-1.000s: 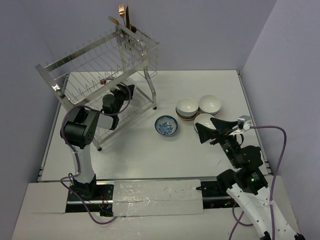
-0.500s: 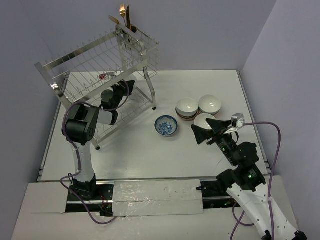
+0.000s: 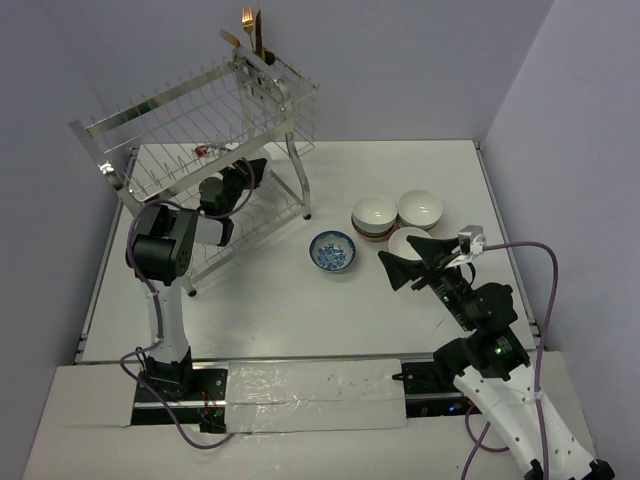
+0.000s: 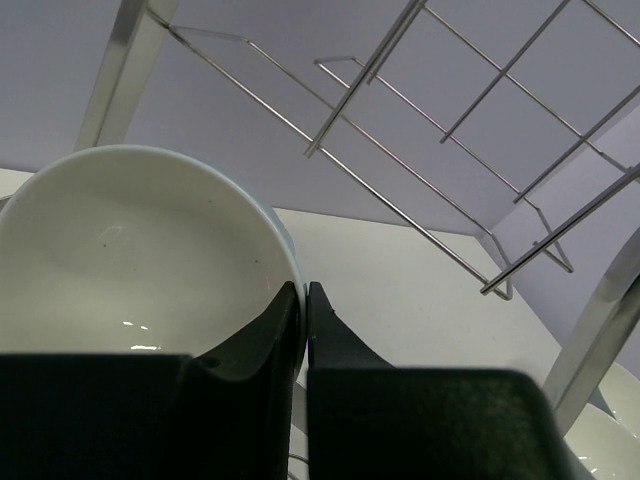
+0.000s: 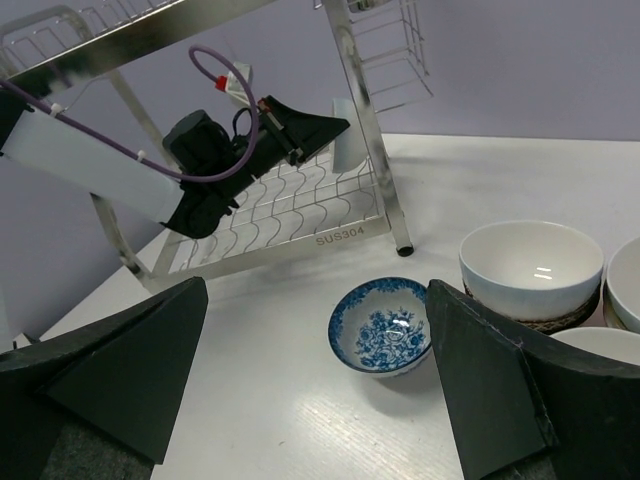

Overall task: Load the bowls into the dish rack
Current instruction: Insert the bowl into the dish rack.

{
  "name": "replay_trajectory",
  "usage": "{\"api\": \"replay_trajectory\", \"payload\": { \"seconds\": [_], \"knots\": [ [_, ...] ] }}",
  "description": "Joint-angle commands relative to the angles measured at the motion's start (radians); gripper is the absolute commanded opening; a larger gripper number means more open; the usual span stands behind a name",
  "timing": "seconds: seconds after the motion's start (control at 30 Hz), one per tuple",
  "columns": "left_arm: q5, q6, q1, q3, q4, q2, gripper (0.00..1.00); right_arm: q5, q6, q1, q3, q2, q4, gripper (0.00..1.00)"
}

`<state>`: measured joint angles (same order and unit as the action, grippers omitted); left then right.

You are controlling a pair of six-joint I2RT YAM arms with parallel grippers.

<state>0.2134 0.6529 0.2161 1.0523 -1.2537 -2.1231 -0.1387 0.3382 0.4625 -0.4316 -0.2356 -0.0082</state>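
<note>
My left gripper (image 4: 304, 292) is shut on the rim of a white bowl (image 4: 140, 260). It holds the bowl inside the lower tier of the silver dish rack (image 3: 200, 110), under the upper shelf. In the top view the left gripper (image 3: 252, 172) is deep in the rack. My right gripper (image 5: 316, 290) is open and empty above the table, to the right of a blue-patterned bowl (image 5: 385, 325). In the top view the right gripper (image 3: 412, 258) hovers over the front edge of the nearest of three white bowls (image 3: 374, 212), (image 3: 419, 208), (image 3: 408, 240).
A cutlery cup (image 3: 262, 80) with gold utensils (image 3: 248, 25) sits at the rack's far right corner. The rack's front right leg (image 3: 309, 212) stands near the blue bowl. The right wall (image 3: 560, 150) is close to the white bowls.
My left gripper has moved farther back into the rack's lower tier with the bowl. My right gripper has shifted a little left, toward the blue bowl.
</note>
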Motion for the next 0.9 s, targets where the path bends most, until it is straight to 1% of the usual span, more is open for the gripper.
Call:
{"api": "replay_trajectory", "payload": {
  "seconds": [0.0, 0.2, 0.47, 0.6, 0.63, 0.73, 0.8, 0.87],
  "knots": [
    [0.040, 0.028, -0.009, 0.054, -0.604, -0.029, 0.00, -0.032, -0.021, 0.007, 0.001, -0.011, 0.045, 0.97],
    [0.060, 0.063, -0.021, 0.089, -0.604, -0.066, 0.00, -0.056, -0.024, 0.008, 0.001, -0.010, 0.045, 0.96],
    [0.037, 0.083, -0.026, 0.055, -0.599, -0.066, 0.00, -0.071, -0.025, 0.008, 0.002, -0.005, 0.048, 0.96],
    [0.004, 0.105, -0.029, 0.023, -0.599, -0.063, 0.01, -0.078, -0.027, 0.010, 0.001, -0.002, 0.050, 0.96],
    [-0.015, 0.106, -0.030, 0.009, -0.599, -0.063, 0.02, -0.079, -0.027, 0.010, 0.002, -0.002, 0.050, 0.96],
    [-0.049, 0.116, -0.030, -0.015, -0.595, -0.055, 0.02, -0.088, -0.027, 0.011, -0.001, -0.005, 0.051, 0.96],
    [-0.060, 0.123, -0.030, -0.026, -0.595, -0.055, 0.05, -0.090, -0.025, 0.013, -0.001, -0.005, 0.050, 0.96],
    [-0.083, 0.132, -0.030, -0.037, -0.596, -0.054, 0.05, -0.093, -0.027, 0.013, -0.001, -0.002, 0.050, 0.96]
  ]
}}
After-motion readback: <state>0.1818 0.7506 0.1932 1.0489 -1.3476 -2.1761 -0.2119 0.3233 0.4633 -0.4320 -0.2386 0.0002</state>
